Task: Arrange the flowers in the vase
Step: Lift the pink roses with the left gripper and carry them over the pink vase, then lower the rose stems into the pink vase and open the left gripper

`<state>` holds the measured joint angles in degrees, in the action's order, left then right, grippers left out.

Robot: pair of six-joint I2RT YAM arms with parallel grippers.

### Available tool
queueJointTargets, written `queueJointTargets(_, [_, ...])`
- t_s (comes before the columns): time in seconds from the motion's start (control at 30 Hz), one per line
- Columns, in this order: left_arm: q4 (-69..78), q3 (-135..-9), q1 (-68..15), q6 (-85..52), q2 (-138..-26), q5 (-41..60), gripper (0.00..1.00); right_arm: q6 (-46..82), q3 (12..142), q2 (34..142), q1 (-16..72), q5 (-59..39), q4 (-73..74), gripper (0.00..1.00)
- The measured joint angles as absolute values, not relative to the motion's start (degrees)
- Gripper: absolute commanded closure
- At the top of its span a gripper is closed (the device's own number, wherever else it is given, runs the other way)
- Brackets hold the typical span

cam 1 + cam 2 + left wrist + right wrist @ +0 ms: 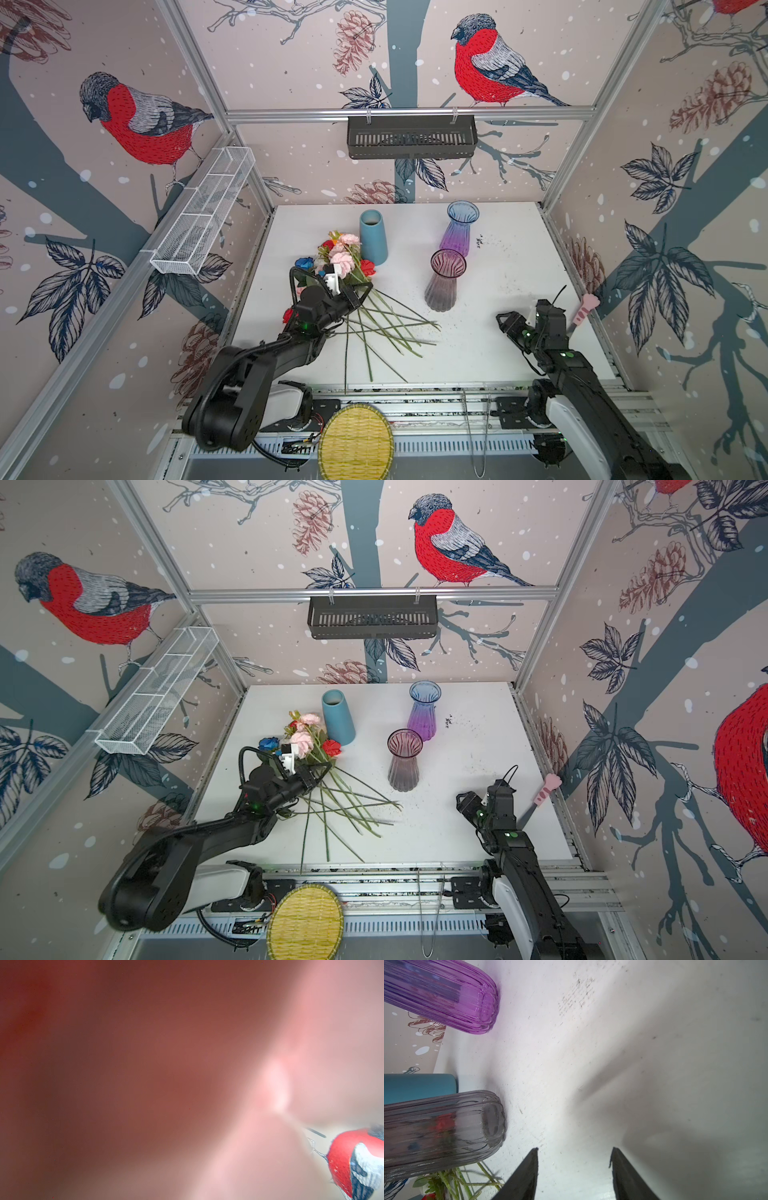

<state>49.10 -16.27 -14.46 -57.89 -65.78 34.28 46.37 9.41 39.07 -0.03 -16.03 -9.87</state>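
The flowers lie in a bunch on the white table, with pink, red and blue blooms at the far left and green stems fanning toward the front. My left gripper is shut among the stems just below the blooms; I cannot tell which stem it holds. Blurred pink and red petals fill the left wrist view. Three vases stand upright: blue ceramic, purple-blue glass and smoky pink glass. My right gripper stands open near the table's right front with nothing between its fingers.
A pink-handled tool leans at the table's right edge. A woven yellow tray sits in front of the table. A black basket hangs on the back rail and a white wire basket on the left rail. Dark specks dot the table.
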Motion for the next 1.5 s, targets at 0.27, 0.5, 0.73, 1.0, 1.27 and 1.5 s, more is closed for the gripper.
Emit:
queueJointTargets(0.27, [32.7,-32.2,-20.0,-43.7,-42.9,26.1,1.00,46.4,9.2,39.7,-0.1,-16.0,-9.1,0.43])
queueJointTargets(0.5, [34.5,-45.0,-30.9,-32.4,-52.7,23.7,1.00,46.5,9.2,40.5,-0.1,-16.0,-8.8,0.43])
queueJointTargets(0.73, [32.6,-60.7,-42.4,-16.7,-67.2,19.3,1.00,46.5,9.0,39.2,-0.1,-16.0,-8.7,0.42])
queueJointTargets(1.0, [27.5,-65.6,-43.8,-6.3,-76.1,12.8,1.00,46.5,9.0,39.7,-0.6,-16.4,-8.4,0.42])
queueJointTargets(1.27, [22.2,-67.7,-43.8,-6.1,-83.6,15.2,0.02,46.2,8.9,41.1,-1.6,-17.8,-7.2,0.42])
queueJointTargets(1.5, [11.8,-64.1,-42.5,-6.4,-76.9,15.9,0.02,46.1,8.7,39.1,-2.3,-18.2,-7.2,0.42])
